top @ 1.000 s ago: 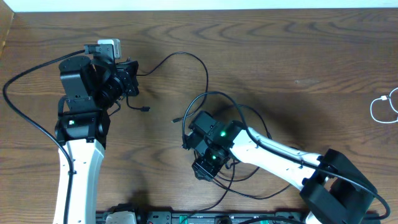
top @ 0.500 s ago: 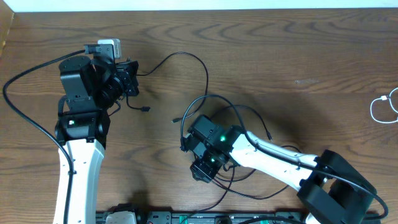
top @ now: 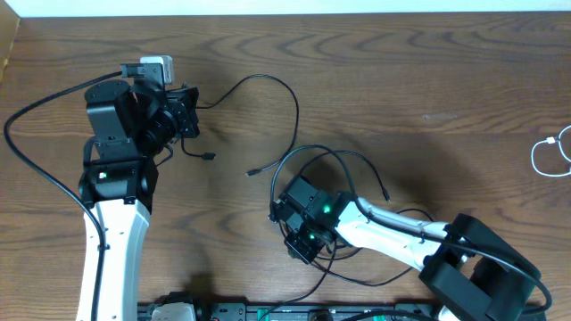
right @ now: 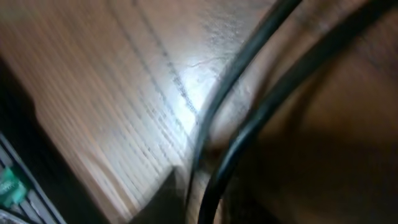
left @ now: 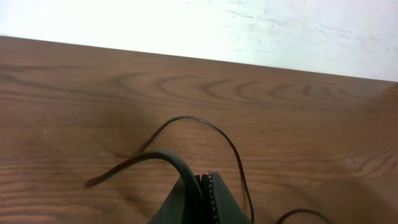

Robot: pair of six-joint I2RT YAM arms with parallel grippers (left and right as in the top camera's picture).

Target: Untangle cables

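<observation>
A tangle of black cables (top: 343, 192) loops over the table's centre-right. My right gripper (top: 301, 239) is low at the tangle's left edge. Its wrist view is blurred; two black cables (right: 249, 118) run down into the narrow slot between its fingers (right: 205, 205), which are still closing on them. My left gripper (top: 189, 116) at the upper left is shut on a black cable (left: 168, 158). That cable's short end (left: 93, 182) hangs down toward the front. Its long part arcs (top: 268, 80) right and down to a small plug (top: 252, 172). A thin white cord (top: 551, 153) lies at the far right edge.
A white block (top: 157, 67) sits on the left arm near the table's back edge. A thick black arm wire (top: 36, 169) sweeps round the left side. A black strip of equipment (top: 268, 312) lines the front edge.
The right gripper's jaws have closed in and it has shifted slightly right and toward the front; the cable loops near it shifted right with it. The left arm has not moved.
</observation>
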